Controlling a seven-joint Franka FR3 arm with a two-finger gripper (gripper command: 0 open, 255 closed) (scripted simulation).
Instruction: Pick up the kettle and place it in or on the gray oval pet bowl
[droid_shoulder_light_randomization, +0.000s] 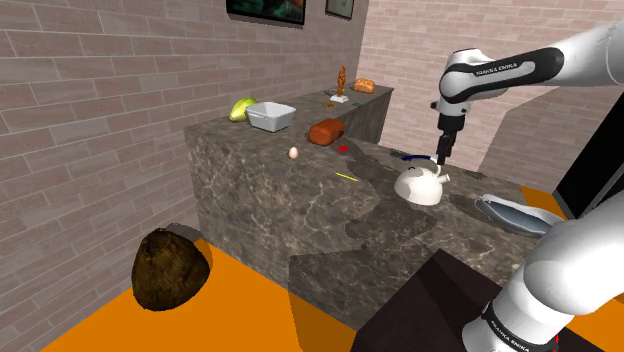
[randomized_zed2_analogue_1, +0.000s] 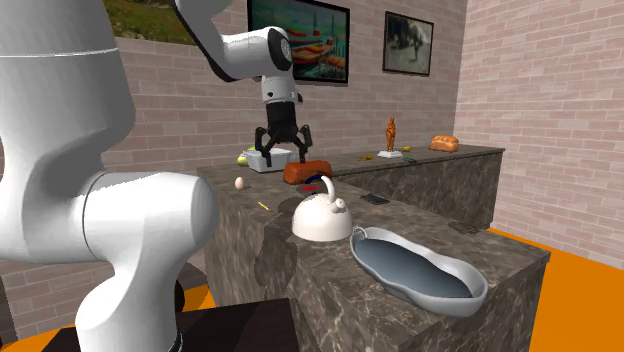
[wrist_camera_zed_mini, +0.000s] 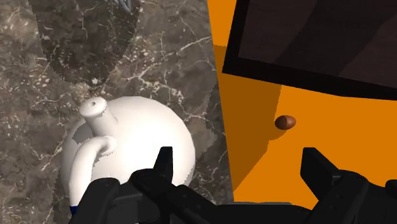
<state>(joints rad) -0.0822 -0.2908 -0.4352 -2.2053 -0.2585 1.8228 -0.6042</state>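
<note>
Fingers (wrist_camera_zed_mini: 163, 168) up close: the gripper (wrist_camera_zed_mini: 238, 159) has its jaws wide apart, holding nothing. The white kettle (wrist_camera_zed_mini: 130, 143) sits below them and off to one side on the marble counter (wrist_camera_zed_mini: 57, 57), so the gap hangs over orange floor (wrist_camera_zed_mini: 254, 127), not over the handle. I'd slide across until the arched handle is centred between the jaws, then drop straight down and close on that. The round body looks like it'd squirt out. The grey oval pet bowl (randomized_zed2_analogue_1: 412, 268) is further out, near the kettle. The hand hides the kettle's base, and I can't identify a small brown blob (wrist_camera_zed_mini: 285, 122) on the floor.
</note>
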